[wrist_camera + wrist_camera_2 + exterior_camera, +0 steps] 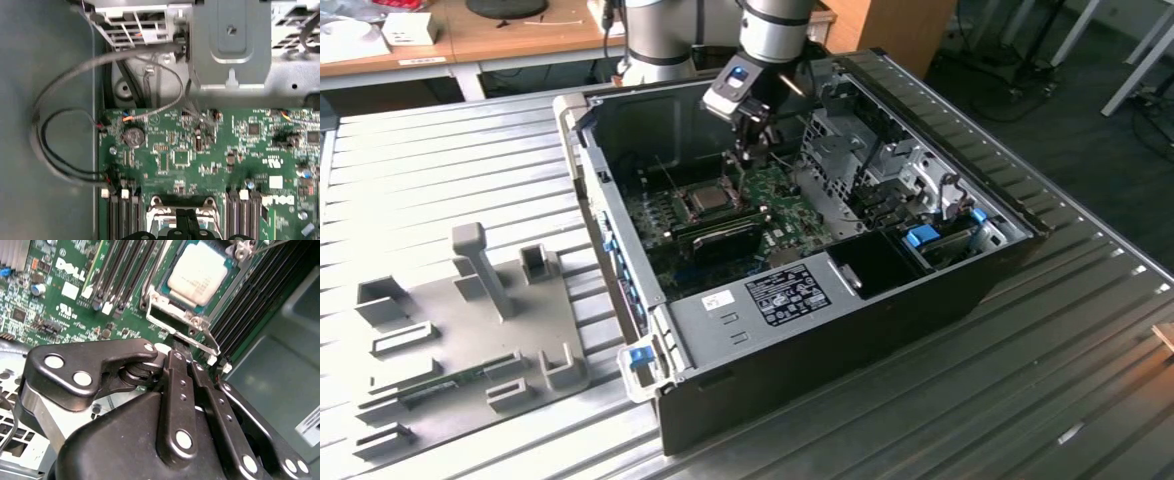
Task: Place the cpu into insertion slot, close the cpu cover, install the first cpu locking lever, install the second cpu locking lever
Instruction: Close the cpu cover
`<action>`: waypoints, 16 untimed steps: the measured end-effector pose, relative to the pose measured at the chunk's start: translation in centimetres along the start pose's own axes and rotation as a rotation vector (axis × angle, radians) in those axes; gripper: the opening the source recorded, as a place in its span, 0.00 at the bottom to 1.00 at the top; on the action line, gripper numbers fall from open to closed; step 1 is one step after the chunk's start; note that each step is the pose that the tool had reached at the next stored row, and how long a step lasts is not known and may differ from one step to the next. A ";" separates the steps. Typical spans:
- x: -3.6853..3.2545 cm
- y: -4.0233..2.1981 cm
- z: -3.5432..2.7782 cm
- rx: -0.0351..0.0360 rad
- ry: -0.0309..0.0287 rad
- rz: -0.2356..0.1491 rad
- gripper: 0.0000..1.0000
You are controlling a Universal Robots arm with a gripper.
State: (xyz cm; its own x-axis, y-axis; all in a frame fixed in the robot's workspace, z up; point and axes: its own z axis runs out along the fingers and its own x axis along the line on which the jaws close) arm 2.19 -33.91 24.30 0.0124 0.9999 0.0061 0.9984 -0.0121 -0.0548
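- While claw [747, 155] hangs over the board [787, 215], exterior view, cpu [711, 200] sits in insertion slot [686, 196].
- Second wrist view: claw fingers [172, 385] together beside cpu cover [175, 317]; I fear a slip gouging board.
- First wrist view: cables [50, 90] close, snag risk.

We see the cpu [200, 272] topped in dull, matt silver metal, the cpu cover [175, 312] in shiny bare metal, the gripper [184, 359] in smooth glossy black, and the table [427, 180] in ribbed, satin grey metal.
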 end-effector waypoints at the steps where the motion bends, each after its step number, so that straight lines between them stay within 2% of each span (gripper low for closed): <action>1: 0.00 -0.32 0.01 -0.0034 0.0000 0.000 0.10; 3: -0.02 -0.94 0.05 -0.0105 0.0000 0.000 0.10; 5: -0.02 -1.23 0.07 -0.0147 0.0003 0.000 0.10; 14: -0.01 -1.23 0.07 -0.0147 0.0002 0.000 0.10; 16: -0.01 -1.40 0.08 -0.0184 0.0009 0.000 0.10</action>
State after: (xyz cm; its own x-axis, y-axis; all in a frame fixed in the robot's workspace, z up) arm 0.78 -33.90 24.29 0.0120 0.9999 0.0070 0.9993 -0.0117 -0.0364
